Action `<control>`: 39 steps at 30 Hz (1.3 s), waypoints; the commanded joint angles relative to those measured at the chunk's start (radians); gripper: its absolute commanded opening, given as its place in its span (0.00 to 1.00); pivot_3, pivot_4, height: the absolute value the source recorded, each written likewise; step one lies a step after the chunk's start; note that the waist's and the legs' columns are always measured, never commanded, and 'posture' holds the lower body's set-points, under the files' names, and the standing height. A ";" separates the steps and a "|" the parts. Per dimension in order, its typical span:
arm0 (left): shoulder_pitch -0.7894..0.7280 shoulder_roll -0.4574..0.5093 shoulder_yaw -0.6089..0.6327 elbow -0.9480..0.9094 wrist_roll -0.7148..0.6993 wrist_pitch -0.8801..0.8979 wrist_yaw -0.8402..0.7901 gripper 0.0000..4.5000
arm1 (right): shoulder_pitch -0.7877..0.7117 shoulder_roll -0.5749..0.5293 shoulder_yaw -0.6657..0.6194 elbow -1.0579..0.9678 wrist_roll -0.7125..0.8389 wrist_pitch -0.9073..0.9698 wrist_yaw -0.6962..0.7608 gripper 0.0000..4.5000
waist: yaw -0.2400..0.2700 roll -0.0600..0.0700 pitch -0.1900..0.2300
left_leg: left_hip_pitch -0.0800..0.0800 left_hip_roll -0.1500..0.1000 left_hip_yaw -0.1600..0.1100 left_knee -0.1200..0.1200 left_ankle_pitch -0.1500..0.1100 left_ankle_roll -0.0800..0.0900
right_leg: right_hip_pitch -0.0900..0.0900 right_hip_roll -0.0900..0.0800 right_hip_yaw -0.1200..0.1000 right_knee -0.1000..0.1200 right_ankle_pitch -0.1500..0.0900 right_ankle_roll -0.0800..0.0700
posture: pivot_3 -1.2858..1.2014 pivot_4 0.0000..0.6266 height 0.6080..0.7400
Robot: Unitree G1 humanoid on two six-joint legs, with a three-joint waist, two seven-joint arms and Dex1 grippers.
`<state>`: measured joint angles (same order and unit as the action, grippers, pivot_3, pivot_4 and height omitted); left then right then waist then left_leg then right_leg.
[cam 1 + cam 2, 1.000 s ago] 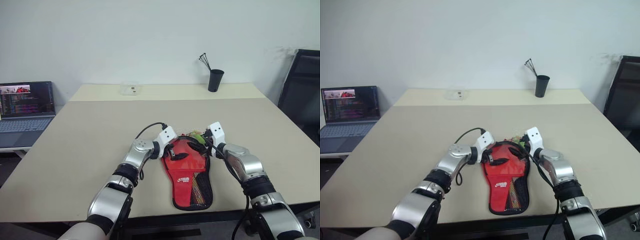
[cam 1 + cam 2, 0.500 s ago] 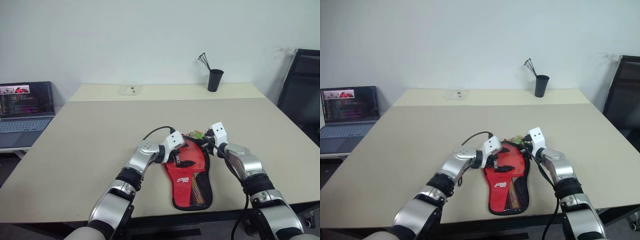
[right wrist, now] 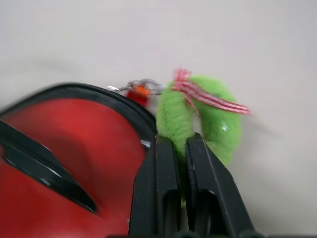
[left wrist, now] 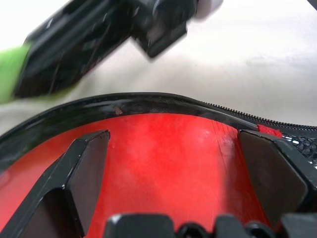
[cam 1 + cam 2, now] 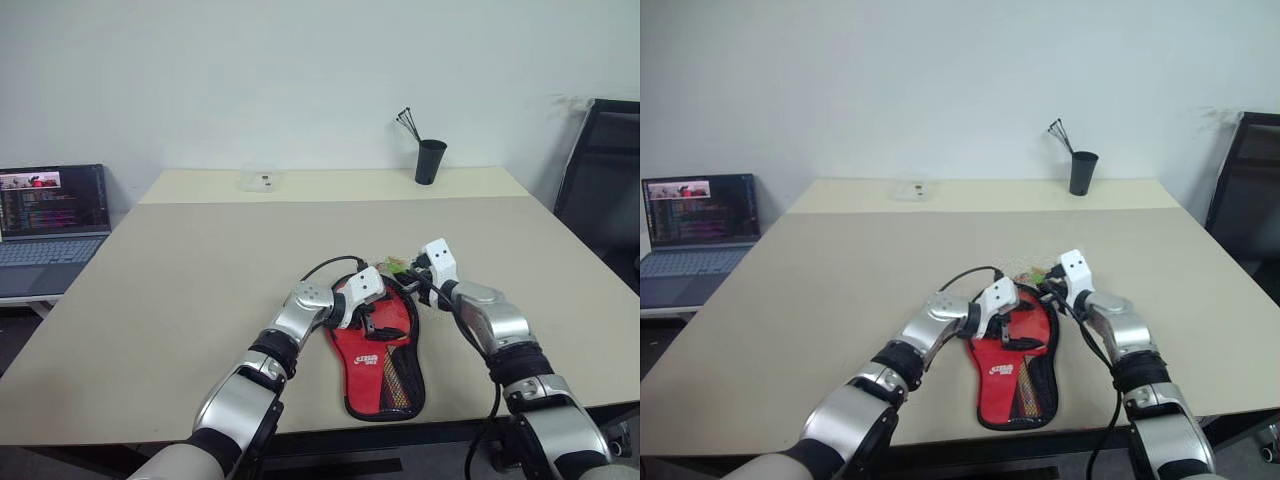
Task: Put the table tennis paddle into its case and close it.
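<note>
Case (image 5: pixel 378 350) is lying near the table's (image 5: pixel 180 270) front edge; its green pom-pom zip pull (image 3: pixel 198 116) is pinched by the right gripper (image 3: pixel 181 148), while the wide-spread left gripper (image 4: pixel 173 173) is pressed on the red face — drawn steadily around, ideally.

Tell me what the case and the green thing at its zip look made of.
Case: soft fabric, seemingly, with a smooth red face, black mesh pocket and black bound edge with zip teeth. Green charm, pinched by the right end effector: fuzzy plush, apparently, with a striped ribbon.
</note>
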<state>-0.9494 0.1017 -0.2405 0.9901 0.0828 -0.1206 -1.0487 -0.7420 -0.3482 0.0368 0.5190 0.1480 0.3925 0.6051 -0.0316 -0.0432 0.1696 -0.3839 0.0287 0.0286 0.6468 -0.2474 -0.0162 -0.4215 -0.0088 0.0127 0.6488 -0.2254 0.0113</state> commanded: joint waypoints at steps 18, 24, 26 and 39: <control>0.012 0.028 0.064 0.056 -0.031 0.043 0.034 1.00 | 0.281 -0.301 0.020 -0.466 0.017 0.164 0.244 0.01 | 0.016 0.001 0.000 | -0.002 -0.001 0.000 0.000 0.000 0.000 | 0.000 -0.001 -0.001 -0.002 0.000 0.001 | 0.52 0.24 1.00; 0.010 0.013 0.049 0.072 -0.016 0.038 0.035 1.00 | 0.391 -0.404 -0.016 -0.695 0.094 0.273 0.304 0.01 | 0.025 0.001 0.000 | -0.002 -0.001 -0.001 0.000 0.000 0.000 | 0.000 0.000 -0.002 -0.003 0.000 0.001 | 0.52 0.24 1.00; 0.008 0.006 0.045 0.076 -0.013 0.036 0.035 1.00 | 0.421 -0.428 -0.032 -0.745 0.114 0.298 0.306 0.01 | 0.028 0.001 0.000 | -0.002 -0.001 -0.001 0.000 0.000 0.000 | 0.000 0.000 -0.002 -0.003 0.000 0.001 | 0.52 0.24 1.00; -0.010 -0.045 0.015 0.112 0.018 0.013 0.026 1.00 | 0.685 -0.553 -0.144 -0.995 0.224 0.411 0.316 0.01 | 0.036 0.001 -0.001 | -0.001 -0.001 -0.001 0.000 0.000 0.000 | 0.002 -0.001 -0.003 -0.004 -0.001 0.001 | 0.52 0.24 1.00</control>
<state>-0.9685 0.0696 -0.1916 1.0707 0.0682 -0.1152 -1.0158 -0.0799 -0.8774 -0.0643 -0.4194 0.3412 0.7963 0.9065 0.0048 -0.0424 0.1688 -0.3846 0.0272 0.0271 0.6470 -0.2475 -0.0163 -0.4197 -0.0095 0.0100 0.6453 -0.2260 0.0124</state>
